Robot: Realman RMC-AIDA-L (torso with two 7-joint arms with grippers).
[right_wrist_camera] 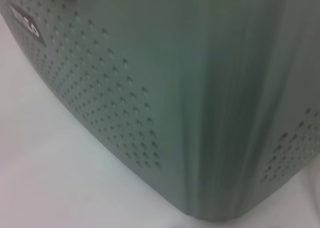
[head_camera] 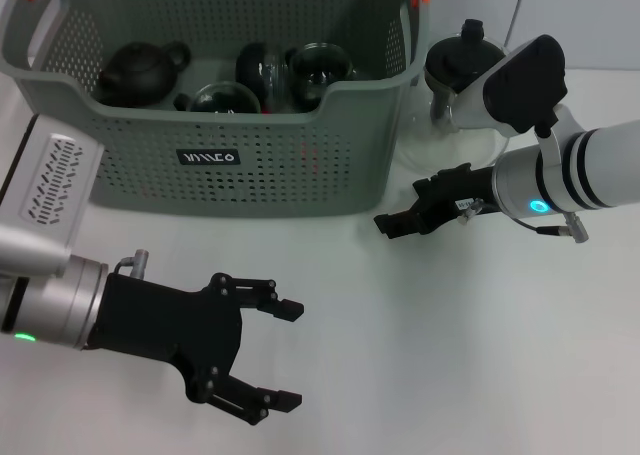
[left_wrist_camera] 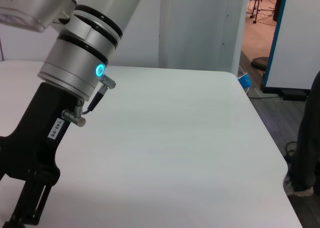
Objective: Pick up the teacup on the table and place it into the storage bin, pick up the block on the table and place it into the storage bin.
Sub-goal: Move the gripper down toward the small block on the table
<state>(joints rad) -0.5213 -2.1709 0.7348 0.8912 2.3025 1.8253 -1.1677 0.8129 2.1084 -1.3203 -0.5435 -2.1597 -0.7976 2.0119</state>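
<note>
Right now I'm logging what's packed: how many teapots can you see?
2. A dark clay teapot sits inside the grey-green perforated plastic storage bin, at its left end. A glass teapot with black lid stands on the white table just right of the bin. Others may be hidden inside.

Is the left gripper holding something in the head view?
No, the left gripper is open with nothing between its fingers, hovering over bare table in front of the bin.

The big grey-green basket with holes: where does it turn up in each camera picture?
Head view: the storage bin fills the upper left, behind both grippers.
Left wrist view: not in it; only the right arm and the table.
Right wrist view: its perforated wall fills the picture.
Shared landmark: the bin's black label.
</note>
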